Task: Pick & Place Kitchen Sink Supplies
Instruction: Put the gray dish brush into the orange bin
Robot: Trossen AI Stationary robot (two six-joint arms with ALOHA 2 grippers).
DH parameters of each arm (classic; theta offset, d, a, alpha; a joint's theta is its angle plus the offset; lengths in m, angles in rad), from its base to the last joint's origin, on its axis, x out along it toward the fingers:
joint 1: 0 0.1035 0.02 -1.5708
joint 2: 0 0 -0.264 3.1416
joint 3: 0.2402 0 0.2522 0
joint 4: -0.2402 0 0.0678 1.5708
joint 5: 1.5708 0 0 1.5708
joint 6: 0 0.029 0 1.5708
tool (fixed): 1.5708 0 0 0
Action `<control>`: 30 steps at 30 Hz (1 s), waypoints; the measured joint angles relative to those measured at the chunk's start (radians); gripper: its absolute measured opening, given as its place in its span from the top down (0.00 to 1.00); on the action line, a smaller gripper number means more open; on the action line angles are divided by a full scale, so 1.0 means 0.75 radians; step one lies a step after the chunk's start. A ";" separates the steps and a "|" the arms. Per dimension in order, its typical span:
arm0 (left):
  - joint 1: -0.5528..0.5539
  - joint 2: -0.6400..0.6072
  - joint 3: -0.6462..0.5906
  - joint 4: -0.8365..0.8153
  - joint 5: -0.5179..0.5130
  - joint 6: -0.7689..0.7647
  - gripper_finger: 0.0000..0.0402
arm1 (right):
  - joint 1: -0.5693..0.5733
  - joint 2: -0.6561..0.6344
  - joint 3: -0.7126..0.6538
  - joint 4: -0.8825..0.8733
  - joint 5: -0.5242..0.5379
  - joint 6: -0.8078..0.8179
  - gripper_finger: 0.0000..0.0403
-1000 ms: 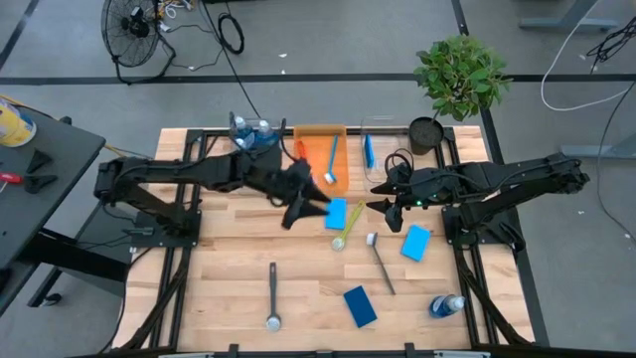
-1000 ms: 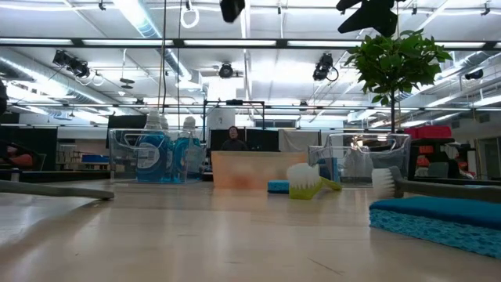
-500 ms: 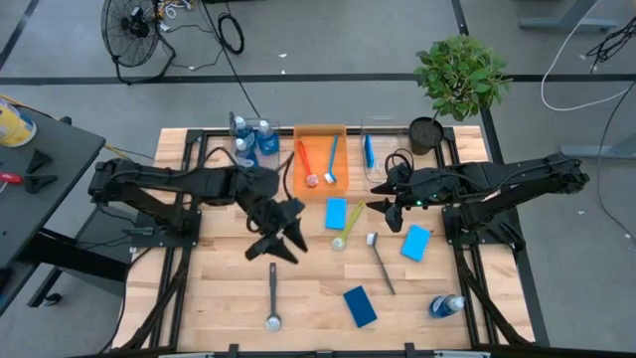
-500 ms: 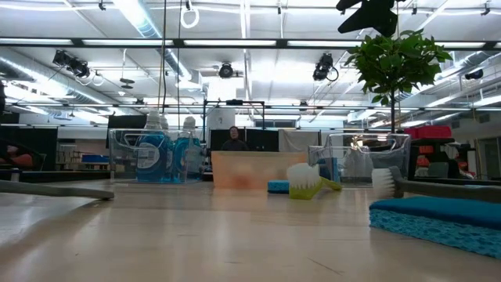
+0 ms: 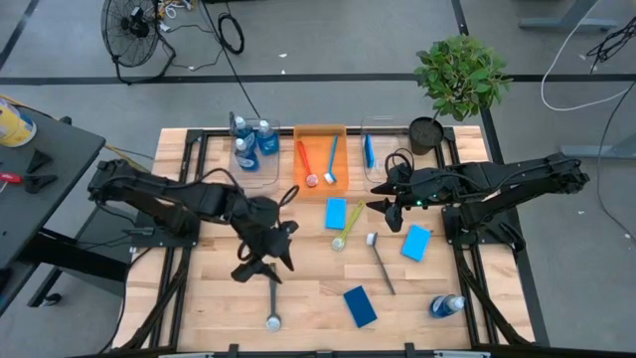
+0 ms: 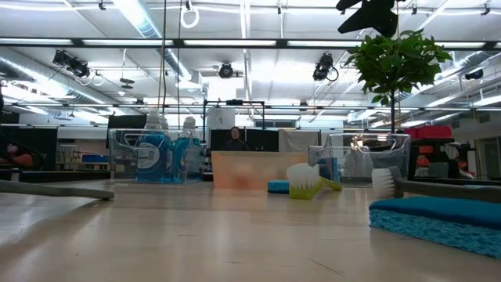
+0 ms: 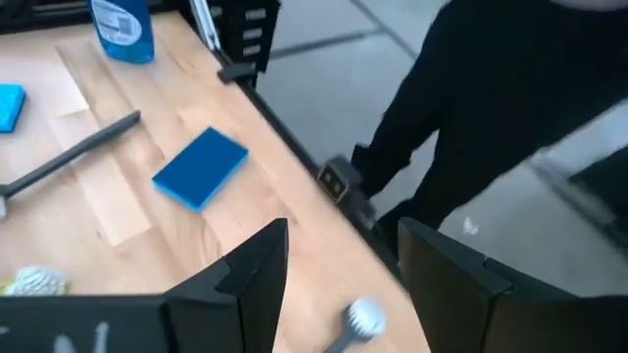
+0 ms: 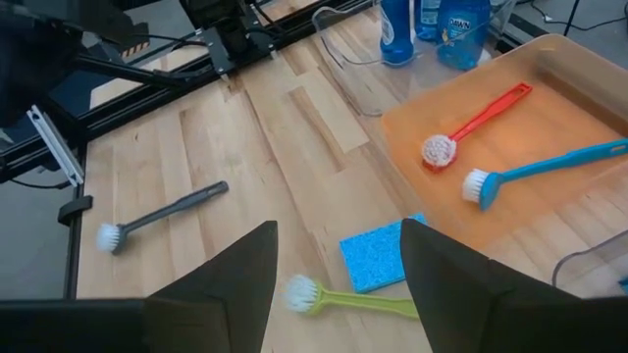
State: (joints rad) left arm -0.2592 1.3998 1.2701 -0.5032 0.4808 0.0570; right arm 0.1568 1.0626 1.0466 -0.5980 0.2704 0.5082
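Observation:
My left gripper hovers open over the near left of the table, above the dark grey brush, whose white head shows between its fingers. My right gripper waits open above a blue sponge and the yellow-green brush, and shows at the top of the low view. On the table also lie a second grey brush, two more sponges and a bottle. The red brush and the blue brush lie in the orange bin.
A clear bin at the far left holds three blue bottles. Another clear bin at the far right holds an upright blue sponge. A potted plant stands at the far right corner. A person in dark clothes stands past the near edge.
My left gripper has swung from beside the orange bin toward the table's near edge and left, turning as it went. It now hangs over the dark grey brush, still open, and has left the low view. My right arm has kept still.

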 joint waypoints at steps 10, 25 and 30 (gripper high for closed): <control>-0.121 0.001 0.000 -0.154 -0.084 0.258 0.51 | 0.000 0.000 0.000 0.000 -0.002 0.000 0.46; -0.292 0.087 0.001 -0.350 -0.336 0.912 0.51 | 0.000 0.000 0.000 -0.007 -0.019 0.000 0.46; -0.326 0.184 0.001 -0.396 -0.336 0.993 0.51 | 0.002 0.000 0.000 -0.010 -0.095 0.000 0.46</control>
State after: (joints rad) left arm -0.5040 1.5378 1.2705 -0.8004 0.2291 0.8015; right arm 0.1587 1.0626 1.0466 -0.6052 0.1989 0.5080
